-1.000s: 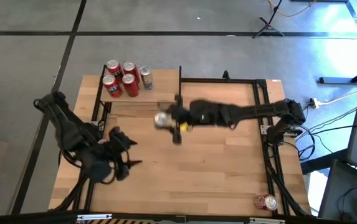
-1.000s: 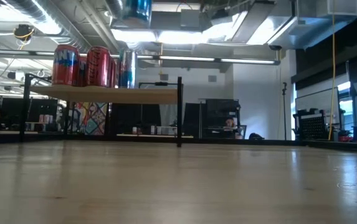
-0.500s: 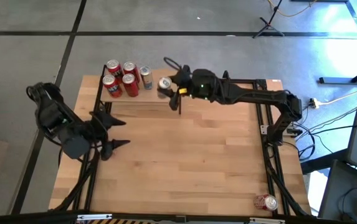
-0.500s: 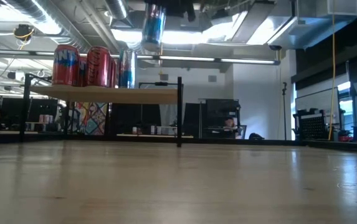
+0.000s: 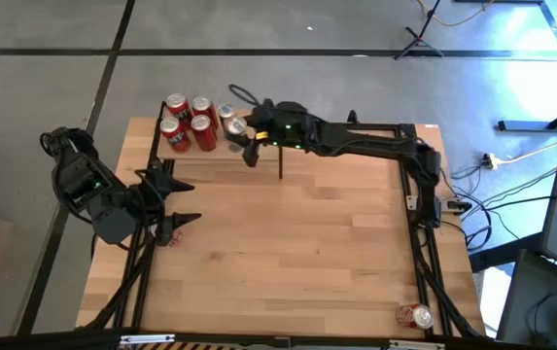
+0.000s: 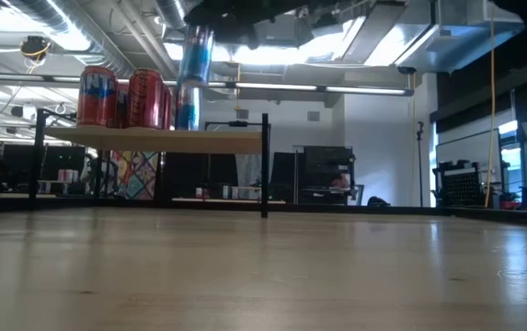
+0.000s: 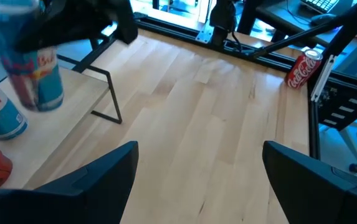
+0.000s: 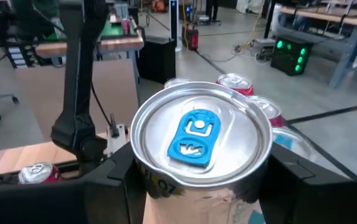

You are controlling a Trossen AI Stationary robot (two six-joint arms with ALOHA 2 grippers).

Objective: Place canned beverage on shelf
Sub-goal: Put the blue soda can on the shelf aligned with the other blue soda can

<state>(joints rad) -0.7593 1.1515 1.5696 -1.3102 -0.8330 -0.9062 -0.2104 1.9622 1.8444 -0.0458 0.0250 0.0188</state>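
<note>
The right tool (image 5: 241,133) is closed on a silver and blue can (image 5: 236,126), one finger on each side of its body, and holds it upright in the air above the shelf (image 5: 259,124). In the low view the can (image 6: 194,55) hangs clear of the shelf board (image 6: 217,141), with its bottom above the top of another blue can (image 6: 186,108) that stands on the board. The right wrist view looks down on the held can's silver lid with its blue pull tab (image 8: 198,137), the two dark fingers (image 8: 113,171) at either side of it.

The shelf stands at the far left corner of the table (image 5: 336,243). Four red cans (image 5: 187,121) stand grouped at the shelf's left end, and the blue can (image 5: 226,114) stands just beside them on the right. The held can is just to the right of that one.

The left tool (image 5: 173,202) waits wide open, with nothing between its fingers, over the left edge of the table, well apart from the shelf.

A red can (image 5: 415,315) stands near the near right corner of the table, seen also in the left wrist view (image 7: 303,62) beside the black frame
</note>
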